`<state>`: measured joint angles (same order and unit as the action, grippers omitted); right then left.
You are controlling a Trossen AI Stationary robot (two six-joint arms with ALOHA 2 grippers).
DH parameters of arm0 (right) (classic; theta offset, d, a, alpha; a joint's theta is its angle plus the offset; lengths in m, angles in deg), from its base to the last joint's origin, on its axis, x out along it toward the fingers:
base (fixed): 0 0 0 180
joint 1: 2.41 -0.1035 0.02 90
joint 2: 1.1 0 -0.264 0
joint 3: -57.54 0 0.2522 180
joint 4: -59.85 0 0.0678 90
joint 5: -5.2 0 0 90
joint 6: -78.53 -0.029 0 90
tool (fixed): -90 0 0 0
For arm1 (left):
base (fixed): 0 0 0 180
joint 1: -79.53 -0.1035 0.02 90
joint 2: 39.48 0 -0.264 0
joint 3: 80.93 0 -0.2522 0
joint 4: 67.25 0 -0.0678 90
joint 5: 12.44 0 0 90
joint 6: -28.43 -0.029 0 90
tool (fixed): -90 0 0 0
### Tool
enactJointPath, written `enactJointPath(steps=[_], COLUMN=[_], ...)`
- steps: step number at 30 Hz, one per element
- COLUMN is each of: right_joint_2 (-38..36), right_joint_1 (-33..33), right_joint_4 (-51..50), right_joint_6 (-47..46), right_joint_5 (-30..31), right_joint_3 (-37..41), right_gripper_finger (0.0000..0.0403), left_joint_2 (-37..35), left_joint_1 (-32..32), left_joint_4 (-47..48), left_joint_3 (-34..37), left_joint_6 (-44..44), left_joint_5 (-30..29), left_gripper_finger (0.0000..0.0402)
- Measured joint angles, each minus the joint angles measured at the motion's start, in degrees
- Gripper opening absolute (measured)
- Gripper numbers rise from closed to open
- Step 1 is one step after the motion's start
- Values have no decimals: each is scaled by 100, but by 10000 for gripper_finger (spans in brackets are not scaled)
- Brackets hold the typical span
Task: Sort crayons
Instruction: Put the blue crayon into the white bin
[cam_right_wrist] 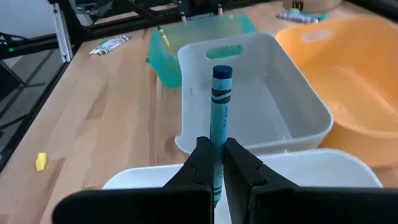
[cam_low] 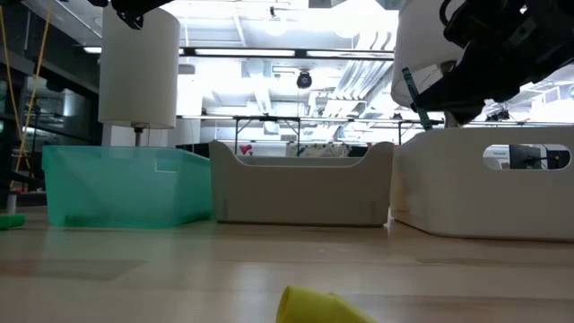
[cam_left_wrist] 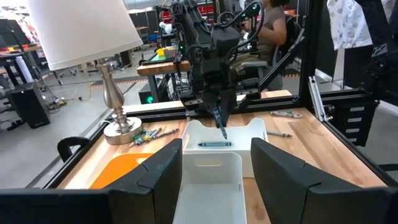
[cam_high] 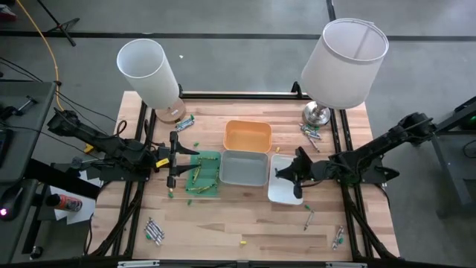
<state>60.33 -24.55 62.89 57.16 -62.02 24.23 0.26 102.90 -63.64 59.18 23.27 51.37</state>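
From table height the white tray (cam_low: 489, 193), grey tray (cam_low: 300, 187) and green tray (cam_low: 126, 187) show only their outer walls, so what lies inside them is hidden there, and a yellow crayon (cam_low: 316, 307) is cut off at the frame's lower edge. From above, the crayons in the green tray (cam_high: 202, 173) blur into thin yellow and green sticks, and the loose clusters by the lamp base (cam_high: 311, 134) and near the front edge (cam_high: 154, 231) are too small to sort by colour. The right gripper (cam_right_wrist: 216, 165) has its fingers pressed together on a dark teal crayon (cam_right_wrist: 219, 124), a paper-wrapped stick with black bands and a blunt end, held over the white tray's (cam_high: 285, 187) edge nearest the grey tray (cam_high: 244, 168). Another teal crayon (cam_left_wrist: 214, 144) already lies flat inside the white tray. The left gripper (cam_high: 172, 158) hangs with fingers spread beside the green tray, holding nothing. The orange tray (cam_high: 248, 136) sits behind the grey one, touching it. Loose crayons lie on the wood along the table's front.
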Motion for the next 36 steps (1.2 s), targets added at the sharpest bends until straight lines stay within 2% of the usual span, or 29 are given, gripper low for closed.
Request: enactJointPath(steps=[8,17,22,30,36], right_joint_2=[0,0,0,-444,-637], right_joint_1=[1,1,1,1,1], right_joint_4=[-166,-138,-20,489,1466], right_joint_6=[-566,-721,-699,155,1131], right_joint_5=[356,561,350,203,201], right_joint_3=[0,0,0,0,0], right_gripper_finger=[6,85,113,117,118], left_joint_2=[0,0,0,0,0], left_joint_1=[0,0,0,0,0], left_joint_4=[2,3,2,4,4], left_joint_3=[0,0,0,0,2], left_joint_6=[-1,-1,-1,-1,-1], left_joint_5=[-1,-1,-1,-1,-11], left_gripper_finger=[177,177,177,177,177])
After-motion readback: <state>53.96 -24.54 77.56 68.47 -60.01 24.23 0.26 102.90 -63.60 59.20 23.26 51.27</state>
